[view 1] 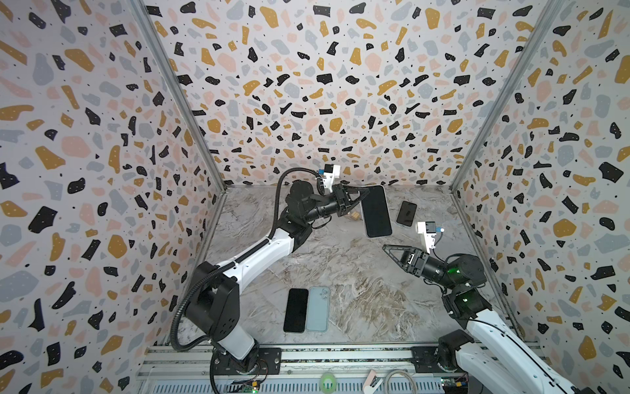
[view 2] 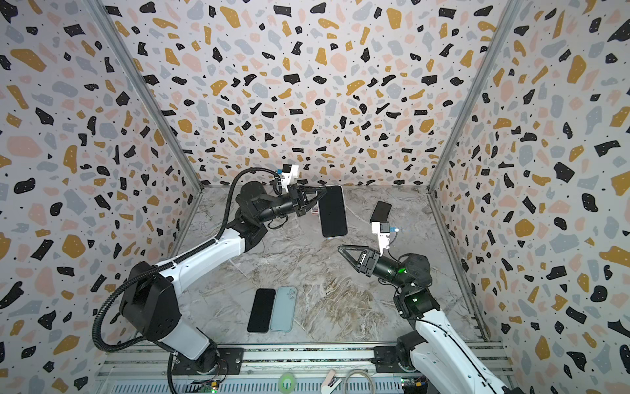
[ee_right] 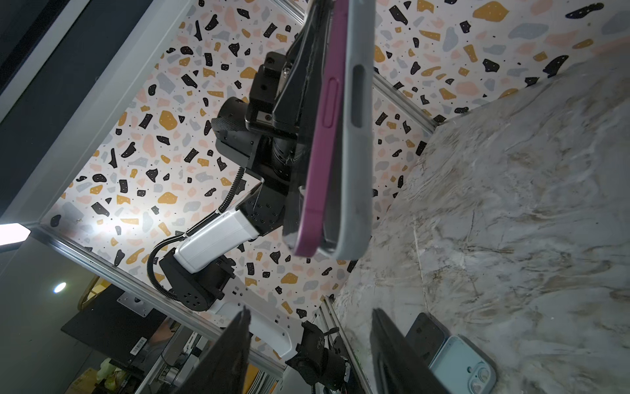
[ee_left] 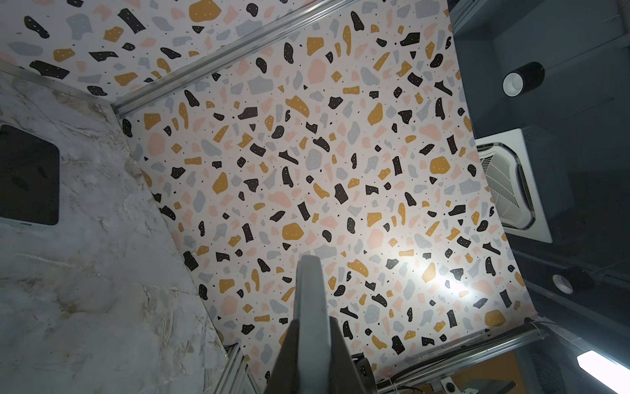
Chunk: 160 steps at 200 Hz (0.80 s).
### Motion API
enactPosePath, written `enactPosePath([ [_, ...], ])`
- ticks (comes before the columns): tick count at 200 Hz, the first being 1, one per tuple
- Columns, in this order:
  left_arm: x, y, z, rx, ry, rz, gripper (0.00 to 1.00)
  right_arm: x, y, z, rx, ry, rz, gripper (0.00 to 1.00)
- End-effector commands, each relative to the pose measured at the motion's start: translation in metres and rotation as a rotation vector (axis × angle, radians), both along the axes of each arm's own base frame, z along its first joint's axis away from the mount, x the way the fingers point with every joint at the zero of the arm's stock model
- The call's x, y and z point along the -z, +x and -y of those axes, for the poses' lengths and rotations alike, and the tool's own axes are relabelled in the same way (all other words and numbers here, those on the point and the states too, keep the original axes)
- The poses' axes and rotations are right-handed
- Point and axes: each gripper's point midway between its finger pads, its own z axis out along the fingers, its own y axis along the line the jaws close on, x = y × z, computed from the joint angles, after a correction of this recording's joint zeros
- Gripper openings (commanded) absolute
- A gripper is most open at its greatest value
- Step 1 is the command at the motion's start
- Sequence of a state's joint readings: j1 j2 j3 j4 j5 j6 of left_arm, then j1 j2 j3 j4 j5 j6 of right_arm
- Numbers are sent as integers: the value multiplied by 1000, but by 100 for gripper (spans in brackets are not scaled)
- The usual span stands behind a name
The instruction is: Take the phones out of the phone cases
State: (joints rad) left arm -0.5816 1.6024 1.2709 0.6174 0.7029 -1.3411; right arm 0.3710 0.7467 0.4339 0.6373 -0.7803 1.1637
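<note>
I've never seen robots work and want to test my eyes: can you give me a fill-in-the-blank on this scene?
1. The left hand is shut on the cased phone, while the right hand is ___ and empty.
2. In the right wrist view, the phone's edge beside the grey case is ___.
3. On the table, the item lying beside the black phone is light ___.
Missing words: open; purple; blue.

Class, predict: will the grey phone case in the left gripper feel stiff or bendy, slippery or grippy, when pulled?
Probably bendy: the grey phone case gapes away from the purple phone at one corner. Likely grippy: its surface looks matte.
</note>
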Motion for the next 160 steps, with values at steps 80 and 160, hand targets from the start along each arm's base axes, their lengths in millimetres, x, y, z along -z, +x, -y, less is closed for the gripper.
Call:
enactPosePath([
  [80,-36,-23,1,43,-60,120,0,-7,13,2,40,46,42,48],
  [160,-36,-28,-2,48,-65,132,0,-11,21,8,63,69,44,48],
])
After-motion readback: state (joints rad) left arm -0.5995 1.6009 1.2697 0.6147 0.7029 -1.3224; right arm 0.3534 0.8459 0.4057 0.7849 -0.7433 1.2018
